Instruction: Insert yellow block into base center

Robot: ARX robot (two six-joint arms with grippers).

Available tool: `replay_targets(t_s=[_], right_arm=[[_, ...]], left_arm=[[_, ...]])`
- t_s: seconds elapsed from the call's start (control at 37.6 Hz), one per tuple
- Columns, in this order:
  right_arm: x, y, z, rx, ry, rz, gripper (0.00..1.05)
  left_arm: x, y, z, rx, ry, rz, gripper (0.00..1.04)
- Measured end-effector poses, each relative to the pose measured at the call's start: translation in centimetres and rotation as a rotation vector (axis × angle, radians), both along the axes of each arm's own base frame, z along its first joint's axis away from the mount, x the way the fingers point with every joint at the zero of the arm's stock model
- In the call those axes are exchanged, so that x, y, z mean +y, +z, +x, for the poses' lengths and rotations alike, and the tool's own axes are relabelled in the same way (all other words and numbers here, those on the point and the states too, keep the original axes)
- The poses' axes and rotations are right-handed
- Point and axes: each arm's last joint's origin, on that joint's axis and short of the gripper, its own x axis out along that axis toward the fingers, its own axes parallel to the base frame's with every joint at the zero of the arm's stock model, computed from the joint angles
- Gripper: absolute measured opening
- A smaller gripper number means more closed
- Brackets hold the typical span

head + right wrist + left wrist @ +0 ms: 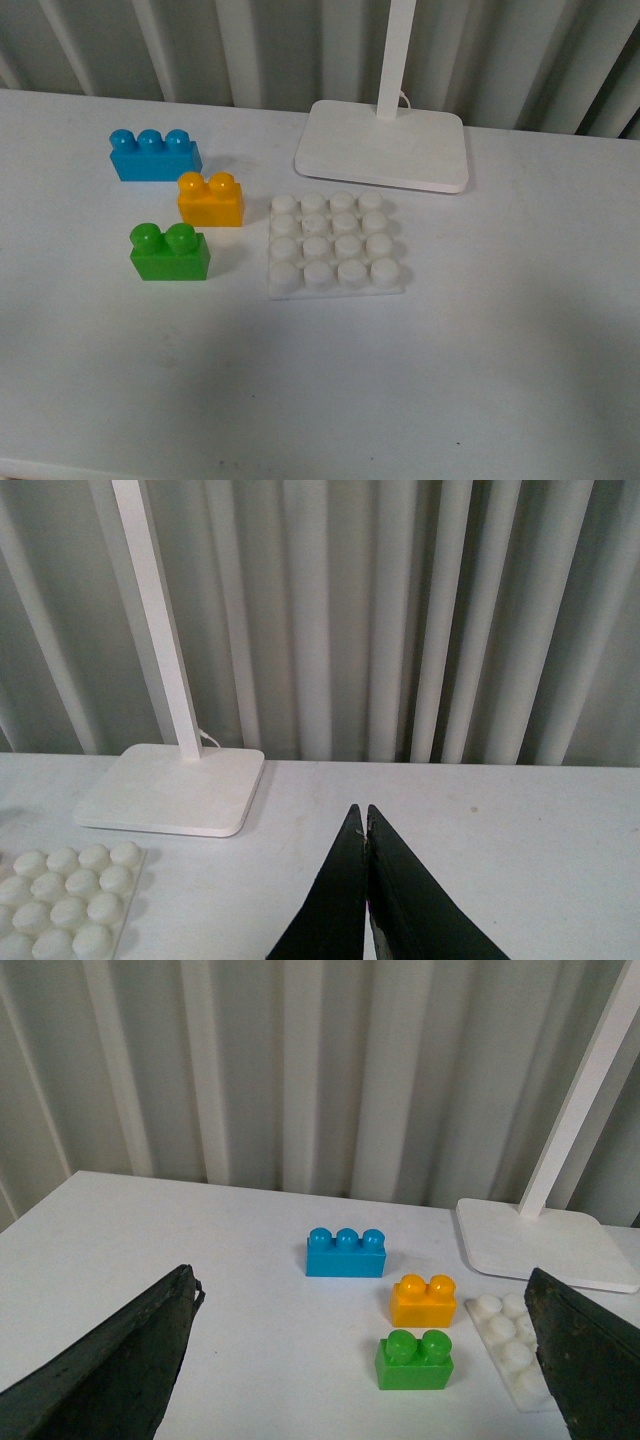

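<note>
The yellow block [211,200] stands on the white table just left of the base [335,246], a white square plate with a 4x4 grid of studs. It also shows in the left wrist view [425,1301], with the base's edge [505,1345] to its right. My left gripper [365,1285] is open and empty, its two dark fingers [110,1370] spread wide, above the table short of the bricks. My right gripper [364,812] is shut and empty over bare table, to the right of the base [65,900]. Neither arm shows in the front view.
A green two-stud brick [170,252] sits in front of the yellow block and a blue three-stud brick [154,154] behind it. A white lamp foot with a pole [385,145] stands behind the base. A corrugated wall runs along the back.
</note>
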Motion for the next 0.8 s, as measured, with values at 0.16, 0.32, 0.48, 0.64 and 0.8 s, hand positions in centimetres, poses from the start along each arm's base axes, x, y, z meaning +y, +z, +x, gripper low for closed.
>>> replay_targets(t_s=[0.16,0.32,0.48,0.64,0.8], right_arm=[[0.0,0.0,-0.4,0.0,0.0,0.0,0.01],[0.0,-0.1,-0.7,0.0,0.0,0.0,0.01],[0.0,-0.3,-1.8,0.003,0.002,0.0,0.01],[0.0,-0.3,-1.8,0.005,0.002,-0.001,0.12],[0.0,-0.3,-1.8,0.005,0.002,-0.002,0.49]], left_arm=[[0.0,0.0,0.0,0.0,0.0,0.0,0.98],[0.0,0.0,0.0,0.0,0.0,0.0,0.98],[0.0,0.0,0.0,0.0,0.0,0.0,0.98],[0.0,0.0,0.0,0.0,0.0,0.0,0.98],[0.0,0.0,0.0,0.0,0.0,0.0,0.98]])
